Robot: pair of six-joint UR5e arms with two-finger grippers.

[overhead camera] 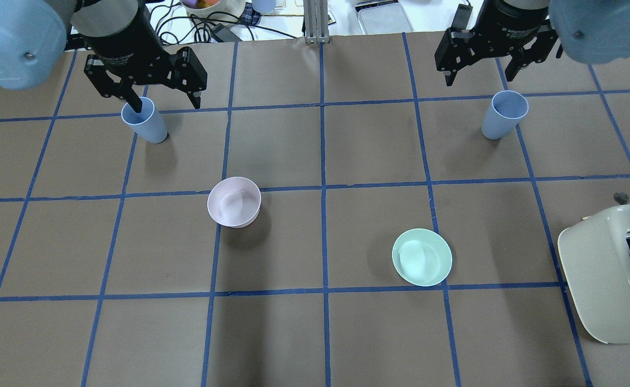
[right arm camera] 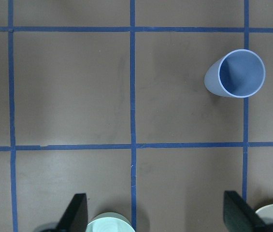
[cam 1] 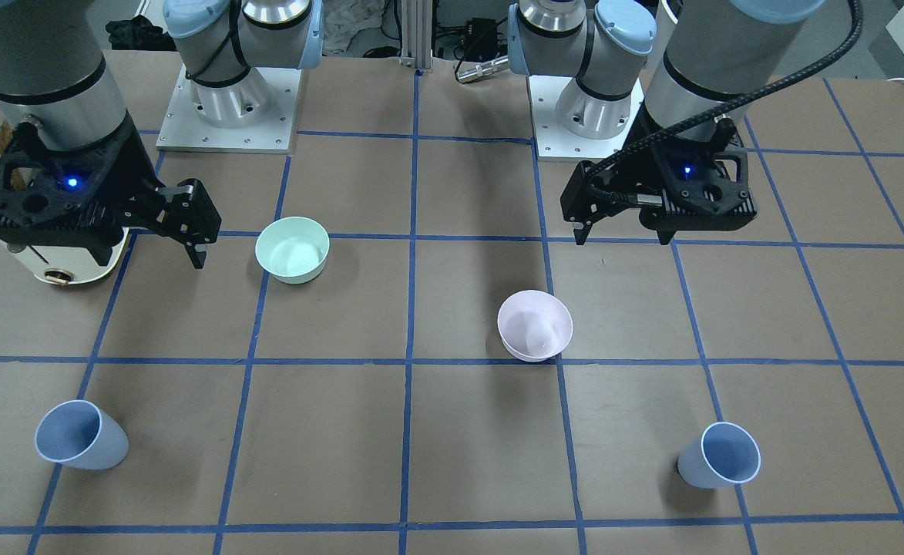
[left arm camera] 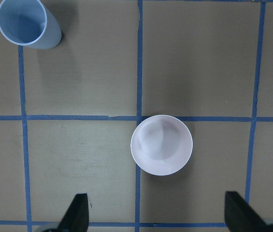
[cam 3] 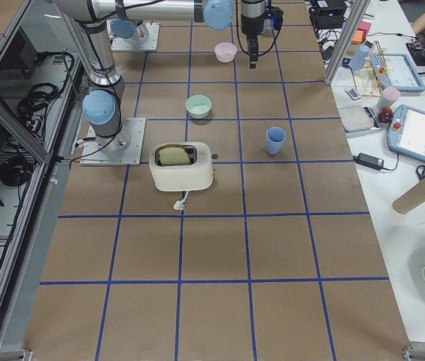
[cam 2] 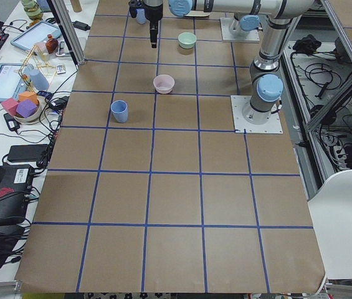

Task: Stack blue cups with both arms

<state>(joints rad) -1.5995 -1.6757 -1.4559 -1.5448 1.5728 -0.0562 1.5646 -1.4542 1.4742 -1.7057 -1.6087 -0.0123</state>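
Two blue cups stand upright and apart near the table's far edge: one on my left (overhead camera: 144, 122) (cam 1: 720, 456) (left arm camera: 26, 24), one on my right (overhead camera: 502, 114) (cam 1: 82, 445) (right arm camera: 235, 73). My left gripper (overhead camera: 168, 106) (cam 1: 621, 235) (left arm camera: 158, 215) is open and empty, high above the table. Its cup lies ahead and to the left of it in the left wrist view. My right gripper (overhead camera: 478, 80) (right arm camera: 155, 212) is open and empty, also raised. Its cup lies ahead and to the right of it.
A pale pink bowl (overhead camera: 234, 201) (left arm camera: 161, 145) sits left of centre. A mint-green bowl (overhead camera: 422, 257) (right arm camera: 108, 223) sits right of centre. A cream toaster (overhead camera: 610, 274) (cam 3: 183, 165) stands at the near right. Blue tape lines grid the brown table.
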